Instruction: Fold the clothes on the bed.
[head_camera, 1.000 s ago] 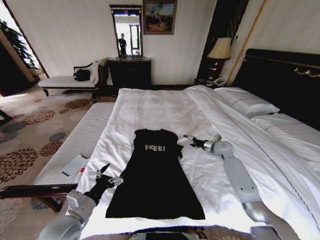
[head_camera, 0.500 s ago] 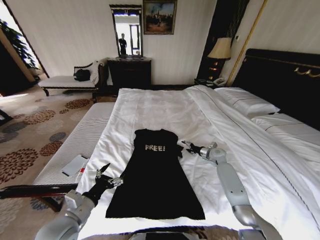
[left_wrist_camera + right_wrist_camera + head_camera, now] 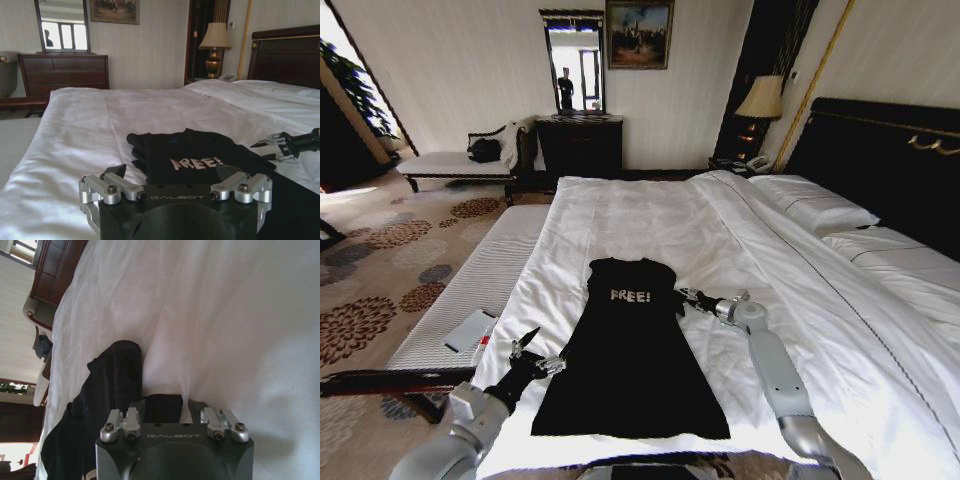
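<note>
Head view shows the clothes (image 3: 632,350), one black garment with white "FREE!" lettering, spread flat on the white sheets of the bed (image 3: 650,215), its neckline toward the far side and its wide hem toward the robot. The right gripper (image 3: 686,297) is low over the sheet just beside the garment's right sleeve, its fingers parted and pointing toward the sleeve; contact with the fabric cannot be made out from this view. The right wrist view places the right gripper (image 3: 173,407) with its jaws spread on either side of a fold of black cloth, the sleeve edge lying between the fingertips against the white sheet. The left gripper (image 3: 532,350) sits near the garment's left side edge, fingers apart and holding nothing, about midway down its length. In the left wrist view the left gripper (image 3: 172,172) is spread wide above the sheet, with the lettered chest of the garment (image 3: 197,160) ahead of it and the right gripper (image 3: 270,145) farther off at the sleeve. A dark dresser (image 3: 578,145) and a lamp (image 3: 760,100) stand against the far wall.
</note>
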